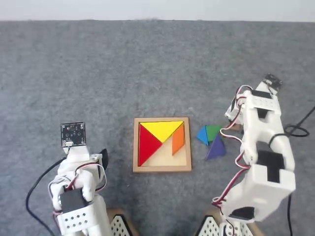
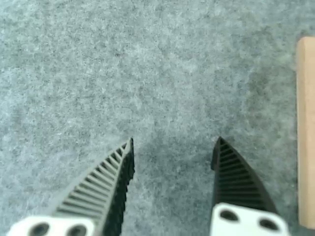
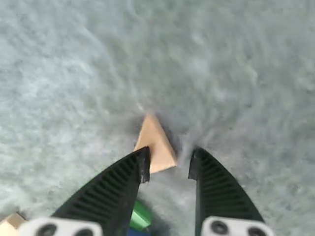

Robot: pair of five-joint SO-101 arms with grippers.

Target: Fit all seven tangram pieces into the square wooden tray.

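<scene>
a: what is close to us?

b: the left claw [image 2: 174, 142]. it hangs low over the grey carpet [image 2: 147, 64], spread wide, with nothing in it. the tray [image 2: 306, 132] is just beside it.

a: what is in the tray?

b: three pieces. a red triangle [image 1: 147, 142] on the left, a yellow triangle [image 1: 161, 130] on top, and an orange piece [image 1: 178, 139] on the right. the bottom part is bare wood.

a: and the others?

b: they sit on the carpet right of the tray. first the purple triangle [image 1: 216, 148], then the blue piece [image 1: 202, 134] and the green piece [image 1: 213, 131], all bunched up.

a: what about farther out?

b: the right claw [image 3: 170, 157]. it is spread too, pinching nothing. a tan triangle [image 3: 153, 140] lies flat between its fingers. one finger [image 3: 140, 164] looks like it touches the triangle's side, but it is fuzzy there, so i am not sure.

a: so what is the job now?

b: grab that tan triangle, i think. four pieces are not in yet.

a: how to do it well?

b: get the triangle in the middle of the gap. go down low. squeeze the wide part, not the pointy tip, or it may pop out. go slow and don't bump the green piece.
</scene>
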